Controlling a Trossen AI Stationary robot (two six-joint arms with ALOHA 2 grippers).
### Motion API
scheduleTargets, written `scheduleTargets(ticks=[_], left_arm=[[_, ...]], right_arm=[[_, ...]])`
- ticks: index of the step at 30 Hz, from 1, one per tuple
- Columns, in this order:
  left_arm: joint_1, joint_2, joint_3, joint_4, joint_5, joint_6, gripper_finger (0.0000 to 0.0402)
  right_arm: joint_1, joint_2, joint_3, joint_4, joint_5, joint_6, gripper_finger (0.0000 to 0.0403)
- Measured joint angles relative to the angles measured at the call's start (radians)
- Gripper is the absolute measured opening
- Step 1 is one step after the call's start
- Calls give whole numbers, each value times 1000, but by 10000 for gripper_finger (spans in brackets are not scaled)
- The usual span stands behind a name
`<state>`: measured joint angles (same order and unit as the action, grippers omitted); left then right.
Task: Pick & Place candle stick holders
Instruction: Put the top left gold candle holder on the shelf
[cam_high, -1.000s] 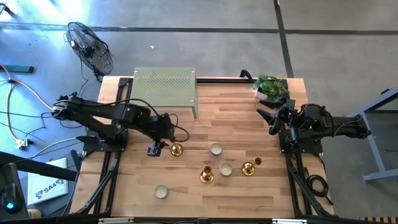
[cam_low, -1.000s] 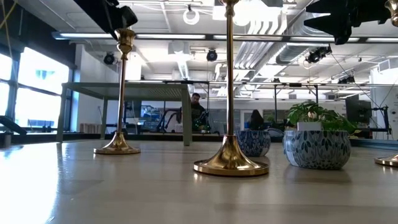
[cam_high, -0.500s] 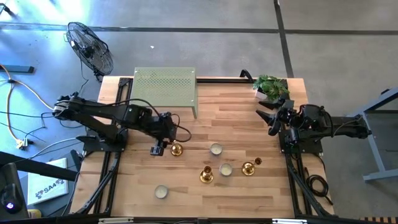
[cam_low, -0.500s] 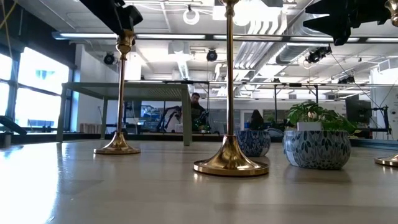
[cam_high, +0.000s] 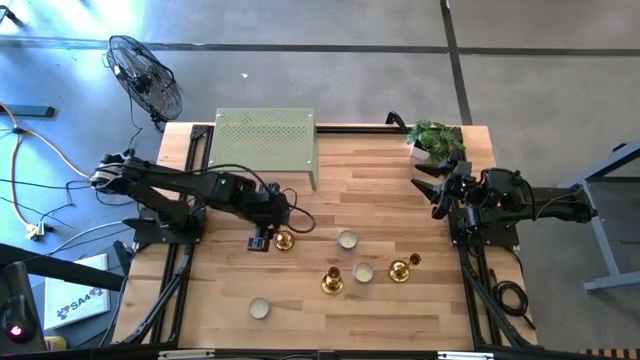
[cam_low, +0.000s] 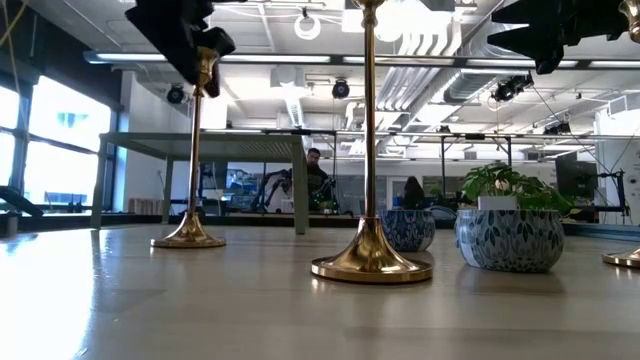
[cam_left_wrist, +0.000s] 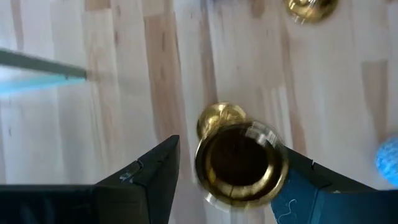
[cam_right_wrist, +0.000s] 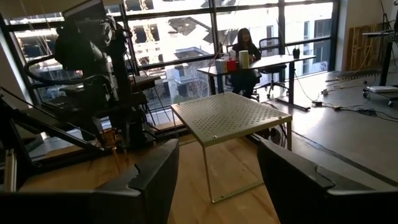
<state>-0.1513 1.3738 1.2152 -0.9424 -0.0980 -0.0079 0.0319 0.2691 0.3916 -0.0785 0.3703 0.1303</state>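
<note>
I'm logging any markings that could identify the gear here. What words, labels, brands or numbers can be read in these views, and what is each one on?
"SA4": printed on the white box on the floor beside the table's left front corner, high view; the rest of its print is too small to read.
Candle stick holders, green perforated stand, both arms: no readable text.
Blue patterned pots: decoration only, no lettering.

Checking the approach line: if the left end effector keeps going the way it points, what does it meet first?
The candlestick: the left end effector points down at its cup, open fingers either side. Contact can't be judged.
</note>
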Motion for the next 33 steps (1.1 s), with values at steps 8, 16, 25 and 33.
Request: scheduleTargets(ticks=[8, 16, 25, 33], left_arm=[[0, -3, 2, 6, -17, 1, 189], [0, -3, 2, 6, -40, 3, 119], [0, -3, 2, 1, -95, -4, 53], [0, -3, 2, -3, -62, -5, 23]], right_arm=[[0, 0, 0, -9, 5, -5, 213], [0, 0, 0, -10, -3, 0, 213], [0, 0, 0, -10, -3, 0, 213], [0, 0, 0, -10, -3, 2, 213]])
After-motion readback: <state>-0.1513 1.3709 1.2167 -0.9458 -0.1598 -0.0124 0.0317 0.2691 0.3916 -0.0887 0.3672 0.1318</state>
